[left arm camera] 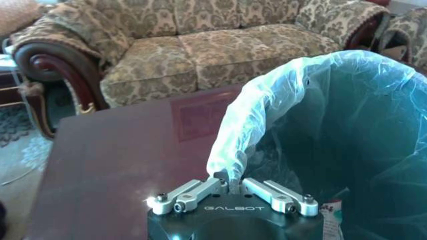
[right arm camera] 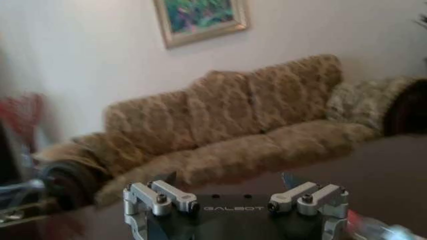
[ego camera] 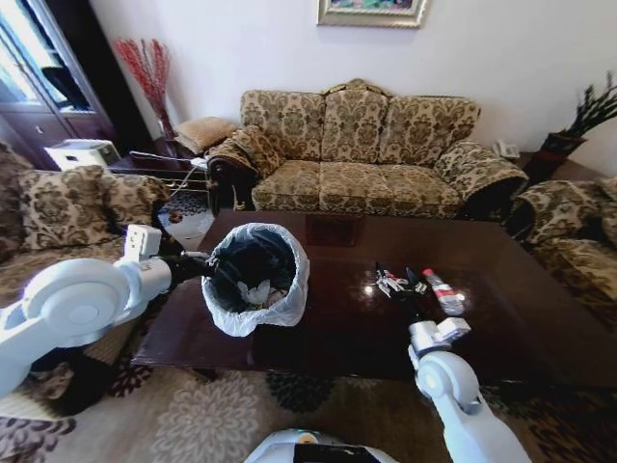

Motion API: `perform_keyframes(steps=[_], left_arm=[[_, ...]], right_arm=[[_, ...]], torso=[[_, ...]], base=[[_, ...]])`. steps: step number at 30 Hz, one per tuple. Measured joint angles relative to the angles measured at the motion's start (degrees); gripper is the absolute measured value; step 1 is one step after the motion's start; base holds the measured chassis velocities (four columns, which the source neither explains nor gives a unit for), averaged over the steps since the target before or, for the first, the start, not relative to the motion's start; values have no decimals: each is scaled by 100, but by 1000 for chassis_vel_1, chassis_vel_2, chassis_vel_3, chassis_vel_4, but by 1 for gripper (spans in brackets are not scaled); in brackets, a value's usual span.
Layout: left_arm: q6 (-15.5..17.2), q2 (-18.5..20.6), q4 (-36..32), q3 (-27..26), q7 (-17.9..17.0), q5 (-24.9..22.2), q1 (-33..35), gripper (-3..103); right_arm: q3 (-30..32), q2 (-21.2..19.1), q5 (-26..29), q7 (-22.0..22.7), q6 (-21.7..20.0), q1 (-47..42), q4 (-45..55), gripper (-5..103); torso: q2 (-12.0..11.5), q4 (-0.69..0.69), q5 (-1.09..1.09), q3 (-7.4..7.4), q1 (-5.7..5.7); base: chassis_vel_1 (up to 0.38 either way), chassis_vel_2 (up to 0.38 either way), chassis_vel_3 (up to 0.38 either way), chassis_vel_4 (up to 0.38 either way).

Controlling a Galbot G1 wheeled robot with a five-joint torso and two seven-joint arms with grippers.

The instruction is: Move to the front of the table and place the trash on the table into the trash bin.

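Just 1 trash bin (ego camera: 255, 280); 1 bottle (ego camera: 444, 290)

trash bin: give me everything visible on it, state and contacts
The trash bin is small, round and dark, lined with a translucent white plastic bag folded over its rim. It stands upright on the left part of the dark glossy table, mouth open, with a few pale scraps at the bottom. The left gripper is shut on its bag-covered rim on the robot's left side. Nothing else touches it.
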Motion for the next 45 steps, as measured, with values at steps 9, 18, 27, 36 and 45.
perform_keyframes(steps=[9, 18, 27, 36, 45], left_arm=[[-5, -30, -54, 23, 18, 32, 20, 0], [-18, -30, -30, 100, 23, 77, 40, 0], [-28, -91, -47, 107, 32, 81, 68, 0], [-34, -84, -57, 106, 35, 79, 71, 0], [-41, -69, -39, 106, 42, 76, 72, 0]], right_arm=[[-67, 141, -270, 96, 1, 692, -1508, 100], [-125, 65, -115, -109, -47, 971, -2126, 100], [-287, 118, -29, -156, -133, 1226, -2411, 95], [-351, 184, 26, -189, -223, 1353, -2579, 63], [-382, 194, 76, -252, -228, 1340, -2574, 36]], torso=[[-1, 4, -9, 0, -1], [0, 0, 0, 0, -1], [-1, 5, -8, -1, -1], [0, 2, -6, -1, -1], [0, 2, -5, -1, -1]], base=[[-73, -81, 67, 74], [34, 33, -14, -9], [0, 0, 0, 0], [0, 0, 0, 0], [0, 0, 0, 0]])
